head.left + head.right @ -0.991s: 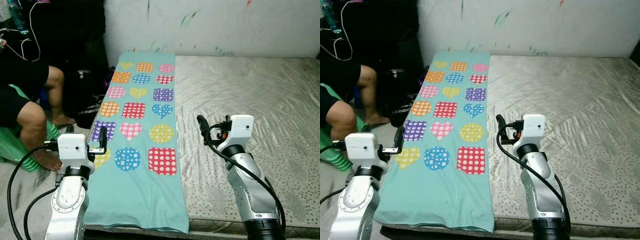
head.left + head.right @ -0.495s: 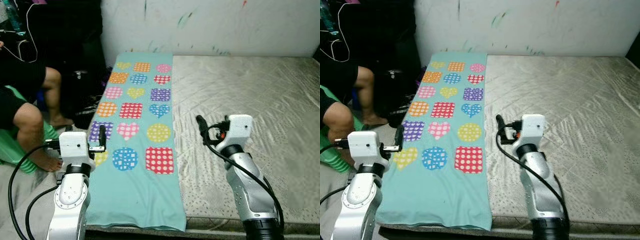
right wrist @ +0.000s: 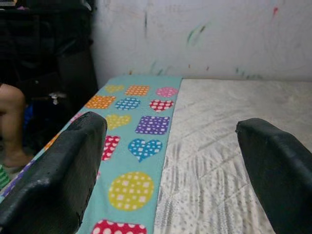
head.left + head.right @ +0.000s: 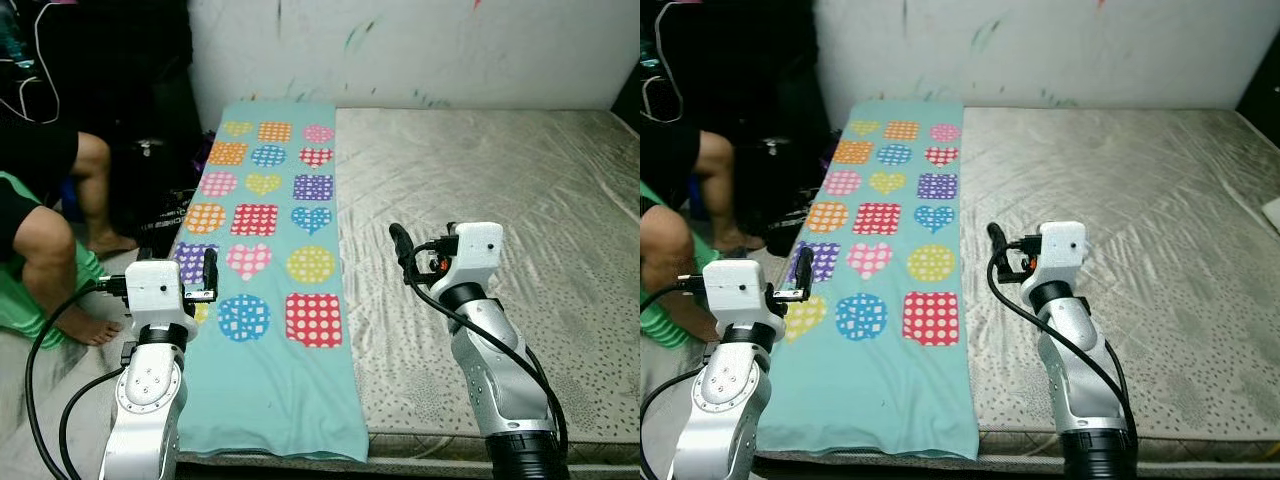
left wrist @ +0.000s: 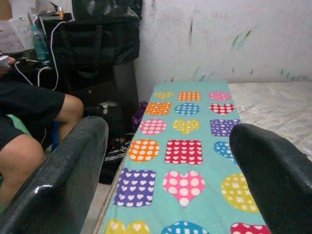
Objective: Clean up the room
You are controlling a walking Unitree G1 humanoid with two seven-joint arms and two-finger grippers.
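Note:
A teal blanket (image 4: 270, 250) printed with coloured hearts, squares and circles lies flat along the left side of a beige mattress (image 4: 520, 180). Its near end hangs over the mattress's front edge. My left gripper (image 4: 180, 270) is held up at the blanket's left edge, open, with nothing between its fingers (image 5: 63, 175). My right gripper (image 4: 430, 245) hovers over the bare mattress just right of the blanket, also open and holding nothing. In the right wrist view its fingers (image 3: 58, 165) frame the blanket's right border (image 3: 146, 141) and the mattress.
A person (image 4: 40, 200) sits on a green seat (image 4: 60, 290) at the left, bare feet on the floor. Black bags (image 4: 130, 90) stand against the marked white wall (image 4: 450, 50). A white thing (image 4: 1272, 212) shows at the mattress's right edge.
The whole picture has slid a little leftward, so the camera has turned. Both grippers hold their poses and stay open. The blanket has not moved.

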